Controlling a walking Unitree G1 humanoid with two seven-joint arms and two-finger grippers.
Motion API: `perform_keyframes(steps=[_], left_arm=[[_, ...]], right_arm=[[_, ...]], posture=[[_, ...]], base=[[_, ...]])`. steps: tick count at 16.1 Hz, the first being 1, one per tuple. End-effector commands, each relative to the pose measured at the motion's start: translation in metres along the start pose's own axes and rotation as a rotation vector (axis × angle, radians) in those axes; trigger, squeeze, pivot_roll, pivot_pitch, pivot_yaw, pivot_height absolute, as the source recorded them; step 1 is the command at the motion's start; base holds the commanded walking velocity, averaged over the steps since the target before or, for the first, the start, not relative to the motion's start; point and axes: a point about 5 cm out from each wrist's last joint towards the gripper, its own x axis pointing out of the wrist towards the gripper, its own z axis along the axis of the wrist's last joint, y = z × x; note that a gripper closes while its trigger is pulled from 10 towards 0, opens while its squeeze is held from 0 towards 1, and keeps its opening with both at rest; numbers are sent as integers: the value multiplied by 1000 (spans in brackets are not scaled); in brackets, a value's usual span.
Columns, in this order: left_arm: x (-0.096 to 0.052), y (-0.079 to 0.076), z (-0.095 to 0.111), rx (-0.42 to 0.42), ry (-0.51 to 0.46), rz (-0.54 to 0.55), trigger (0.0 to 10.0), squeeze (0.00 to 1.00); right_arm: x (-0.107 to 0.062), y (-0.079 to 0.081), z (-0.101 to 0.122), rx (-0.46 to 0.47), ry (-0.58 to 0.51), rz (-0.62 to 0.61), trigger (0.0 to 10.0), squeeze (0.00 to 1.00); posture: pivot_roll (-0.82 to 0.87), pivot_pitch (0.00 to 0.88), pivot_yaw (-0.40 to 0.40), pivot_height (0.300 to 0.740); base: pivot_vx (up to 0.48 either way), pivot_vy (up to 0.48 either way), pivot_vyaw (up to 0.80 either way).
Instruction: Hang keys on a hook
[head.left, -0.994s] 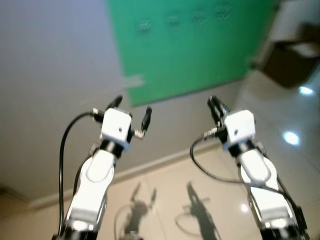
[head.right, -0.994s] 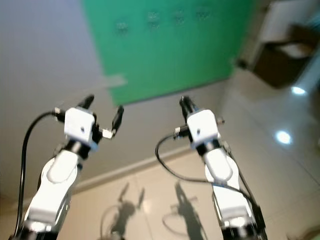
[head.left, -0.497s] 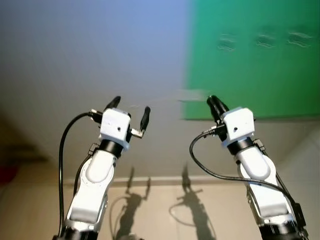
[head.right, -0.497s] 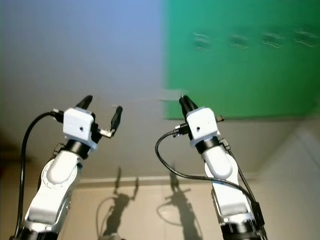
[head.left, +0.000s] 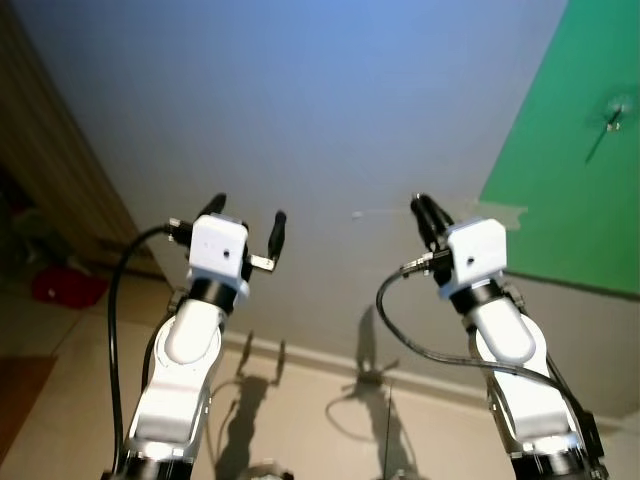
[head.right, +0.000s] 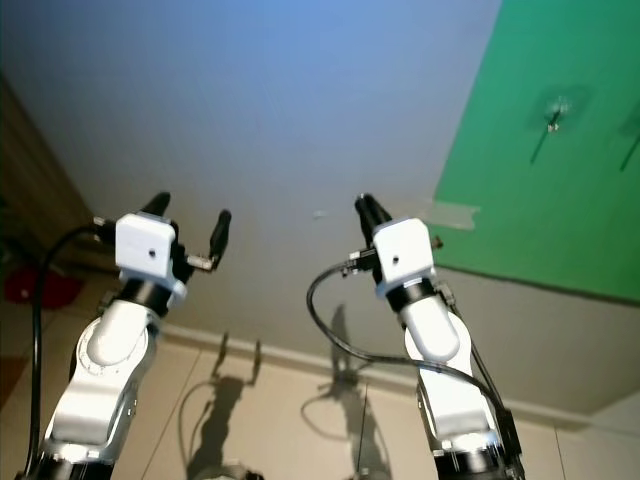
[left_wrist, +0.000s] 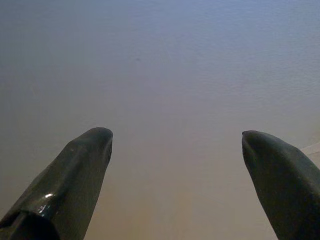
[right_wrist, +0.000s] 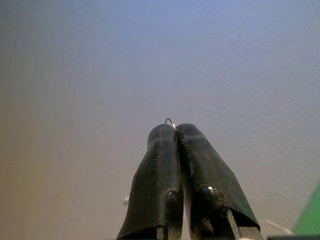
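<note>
The right gripper (head.left: 424, 212) is raised in front of the robot with its two black fingers pressed together; in the right wrist view a thin loop of wire (right_wrist: 170, 121) pokes out at the fingertips, which I take to be the ring of the keys pinched between them, though the keys themselves cannot be made out. The left gripper (head.left: 248, 215) is held at about the same height on the left, fingers spread wide with nothing between them, as the left wrist view also shows.

Beyond both grippers stands a plain pale wall (head.left: 330, 110), with the tiled floor (head.left: 300, 420) and the arms' shadows below. Further right on that wall is a green panel (head.left: 575, 190), and on it a hook (head.left: 612, 115) on a round clear mount, its shank slanting in the picture. That hook lies up and well to the right of the right gripper, well apart from it, so the right arm is the nearer one and already holds the ring. As I judge it, the coming move calls for a turn or step to the right before any reach.

Against the earlier pictures the whole view has swung: the green panel, then broad across the right and middle, now sits at the right edge, and dark wooden furniture (head.left: 50, 190) has come in on the left. The grippers sit as before, left open, right closed.
</note>
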Motion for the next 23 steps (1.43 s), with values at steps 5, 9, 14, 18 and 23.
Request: perform_keyframes(steps=[5, 9, 14, 18, 23], left_arm=[[4, 0, 2, 17, -12, 14, 10000, 0], [7, -1, 3, 18, -15, 14, 10000, 0], [8, -5, 3, 13, -22, 8, 10000, 0], [9, -5, 3, -17, -13, 2, 10000, 0], [14, -4, 7, 25, -32, -33, 10000, 0]], right_arm=[[4, -3, 7, -13, -22, -11, 10000, 0], [3, -9, 7, 13, -15, -40, 10000, 0], [8, -10, 17, 34, -21, -9, 10000, 0], [18, -13, 25, 90, -12, -26, 10000, 0], [34, -8, 36, 132, -3, 2, 10000, 0]], posture=[[-69, 74, 25, 740], [-79, 75, 28, 740], [-93, 82, 25, 740], [-92, 84, 26, 740], [-92, 83, 37, 740]], base=[[0, -440, 0], [0, -480, 0], [0, -480, 0], [0, -203, 0], [0, 0, 0]])
